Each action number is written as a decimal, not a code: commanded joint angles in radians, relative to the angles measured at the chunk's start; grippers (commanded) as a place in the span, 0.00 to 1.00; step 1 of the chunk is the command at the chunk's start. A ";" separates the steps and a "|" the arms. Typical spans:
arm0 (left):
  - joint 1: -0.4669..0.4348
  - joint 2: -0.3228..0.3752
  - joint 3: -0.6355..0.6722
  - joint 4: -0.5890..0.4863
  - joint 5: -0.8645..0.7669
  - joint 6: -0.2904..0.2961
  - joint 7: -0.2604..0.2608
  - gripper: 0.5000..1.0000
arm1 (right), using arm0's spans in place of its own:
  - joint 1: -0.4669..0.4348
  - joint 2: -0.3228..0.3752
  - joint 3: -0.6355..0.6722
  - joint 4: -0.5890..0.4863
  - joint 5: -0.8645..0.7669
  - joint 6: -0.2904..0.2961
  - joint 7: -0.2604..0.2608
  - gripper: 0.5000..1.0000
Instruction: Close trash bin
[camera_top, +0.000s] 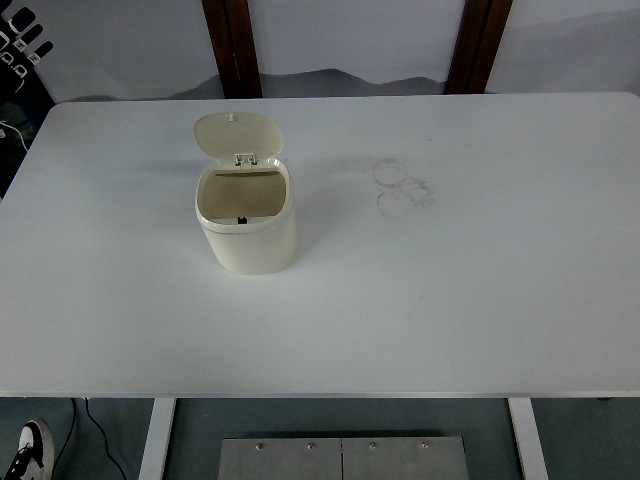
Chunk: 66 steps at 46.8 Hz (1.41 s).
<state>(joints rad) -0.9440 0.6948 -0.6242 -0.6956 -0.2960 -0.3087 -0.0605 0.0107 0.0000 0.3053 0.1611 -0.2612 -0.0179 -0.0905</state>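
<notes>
1. You have only your left hand in view, at the top-left corner, its fingers open, so you cannot tell how the right hand's fingers stand.
2. Bring fingertips behind the raised lid (238, 134) and press it forward and down evenly.
3. Your bin (247, 222) stands open, left of centre, lid hinged at its far rim.

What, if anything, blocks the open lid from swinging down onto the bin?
Nothing visible. The lid stands tilted back on its hinge behind the trash bin, whose opening is unobstructed. Only the left robot hand is in view, at the top-left corner, away from the lid.
</notes>
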 joint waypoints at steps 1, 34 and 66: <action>-0.004 0.003 0.003 -0.001 0.000 0.002 0.005 1.00 | 0.000 0.000 0.000 0.000 -0.001 0.000 0.000 0.99; -0.065 0.022 0.008 -0.013 0.005 0.033 0.087 1.00 | 0.000 0.000 0.000 0.000 0.000 0.001 0.000 0.99; -0.203 -0.001 0.087 -0.027 0.046 0.059 0.240 1.00 | 0.000 0.000 0.000 0.000 0.000 0.000 0.000 0.99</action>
<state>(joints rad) -1.1241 0.6968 -0.5672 -0.7117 -0.2676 -0.2498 0.1622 0.0107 0.0000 0.3052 0.1611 -0.2594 -0.0181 -0.0906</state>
